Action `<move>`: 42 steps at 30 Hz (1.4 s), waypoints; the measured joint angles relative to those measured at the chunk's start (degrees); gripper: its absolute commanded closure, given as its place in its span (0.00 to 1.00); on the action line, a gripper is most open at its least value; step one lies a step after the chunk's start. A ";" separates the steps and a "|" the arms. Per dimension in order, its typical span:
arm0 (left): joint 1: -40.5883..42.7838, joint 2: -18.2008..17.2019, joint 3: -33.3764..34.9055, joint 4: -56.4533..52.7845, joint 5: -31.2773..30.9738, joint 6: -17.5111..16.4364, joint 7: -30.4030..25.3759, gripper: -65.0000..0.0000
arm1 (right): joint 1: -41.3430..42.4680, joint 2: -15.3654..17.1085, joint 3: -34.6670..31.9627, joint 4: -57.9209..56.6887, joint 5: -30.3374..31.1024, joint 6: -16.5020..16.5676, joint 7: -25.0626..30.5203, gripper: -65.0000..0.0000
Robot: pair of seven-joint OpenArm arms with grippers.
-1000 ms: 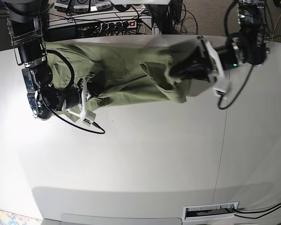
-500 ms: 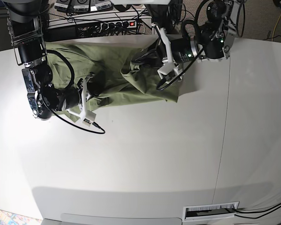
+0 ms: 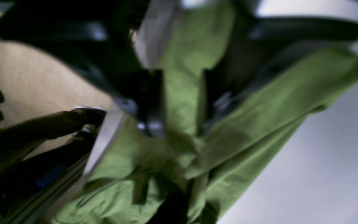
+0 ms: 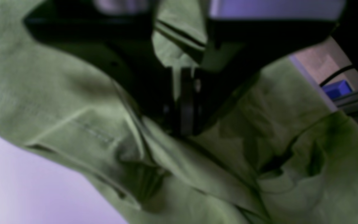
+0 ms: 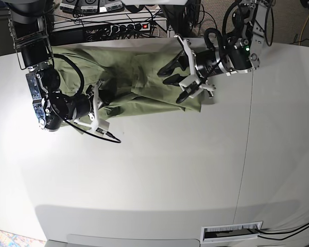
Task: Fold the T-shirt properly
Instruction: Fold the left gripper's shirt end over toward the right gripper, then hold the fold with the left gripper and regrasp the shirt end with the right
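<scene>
White counter; olive T-shirt bunched along far edge. We see left tool jaws apart over shirt's folded end, right tool clamped on fabric.

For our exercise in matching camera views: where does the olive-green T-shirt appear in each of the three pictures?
Base view: the T-shirt lies along the table's far edge, between the two arms.
Left wrist view: the T-shirt runs from top centre to the lower middle, blurred.
Right wrist view: the T-shirt fills most of the picture.
Shared landmark: the pale table.
</scene>
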 measured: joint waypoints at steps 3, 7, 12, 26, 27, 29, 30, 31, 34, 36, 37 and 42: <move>0.02 -1.57 -0.31 0.00 2.36 0.70 0.09 1.00 | -1.09 0.52 5.29 1.22 -1.03 -0.02 -2.40 0.93; 0.04 -1.86 -0.48 -0.74 8.02 6.43 -3.08 1.00 | -0.76 1.88 17.11 2.32 2.34 -0.22 -2.75 0.93; -0.39 -1.55 -0.44 -8.04 8.11 6.64 -5.57 1.00 | -2.91 1.66 23.98 2.45 5.97 -0.35 -2.82 0.93; -6.01 -1.27 -0.39 -16.06 6.93 8.02 -6.21 1.00 | -13.68 4.44 39.80 2.47 6.93 -0.37 -2.54 0.64; -6.01 -1.27 -0.39 -16.09 6.93 8.00 -6.23 1.00 | -15.06 4.87 40.04 2.47 6.67 -0.37 -2.71 0.64; -5.92 -1.22 -0.39 -16.11 6.91 8.00 -6.25 1.00 | -17.51 4.96 40.00 2.43 6.23 -0.37 -2.99 0.64; -5.92 -1.25 -0.39 -16.11 6.91 8.00 -6.25 1.00 | -18.45 4.72 39.93 2.43 6.36 -0.37 -2.93 0.64; -5.97 -1.25 -0.39 -16.11 6.91 8.00 -6.25 1.00 | -19.06 4.50 39.91 2.40 6.51 -0.37 -2.97 0.64; -5.97 -1.27 -0.39 -16.11 6.91 8.00 -6.25 1.00 | -19.47 3.43 39.93 2.40 6.47 -0.37 -2.91 0.64; -5.99 -1.25 -0.39 -16.11 6.91 8.00 -6.23 1.00 | -19.32 2.14 39.93 2.43 4.15 -0.37 -2.64 0.64; -5.97 -1.25 -0.39 -16.11 6.91 8.00 -6.23 1.00 | -19.32 1.55 39.93 2.43 2.29 -0.37 -2.64 0.64; -5.84 -1.25 -0.39 -16.11 6.88 7.98 -6.25 1.00 | -19.32 0.09 39.95 2.40 0.50 -0.37 -2.54 0.64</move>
